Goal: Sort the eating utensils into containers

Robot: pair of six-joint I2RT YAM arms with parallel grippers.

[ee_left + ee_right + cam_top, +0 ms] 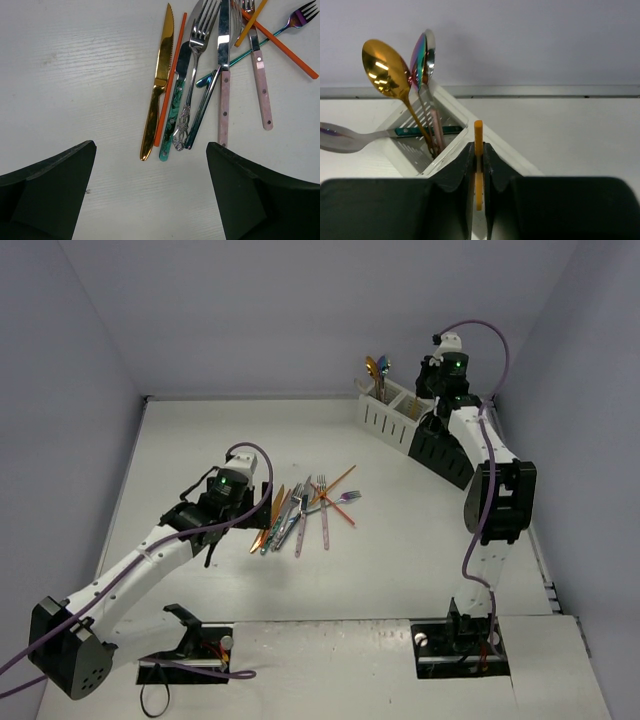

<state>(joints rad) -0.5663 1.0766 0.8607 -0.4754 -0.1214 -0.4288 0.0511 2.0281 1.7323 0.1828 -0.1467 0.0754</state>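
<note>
Several utensils (305,510) lie in a loose pile mid-table. In the left wrist view they include a gold knife (157,95), a teal-handled knife (175,112), a silver fork (192,70) and a pink-handled knife (223,105). My left gripper (151,147) is open and empty just short of their handle ends, and it also shows in the top view (258,512). My right gripper (478,147) is shut on a slim orange-yellow utensil handle (478,131), held upright over the white caddy (452,107). That caddy holds a gold spoon (385,70) and an iridescent spoon (421,55). The black caddy (445,455) adjoins it.
A silver spoon with a teal handle (350,139) pokes out sideways over the white caddy's rim. Orange sticks (280,42) and an iridescent fork (300,17) cross the pile's far side. Walls close the table at the back and both sides.
</note>
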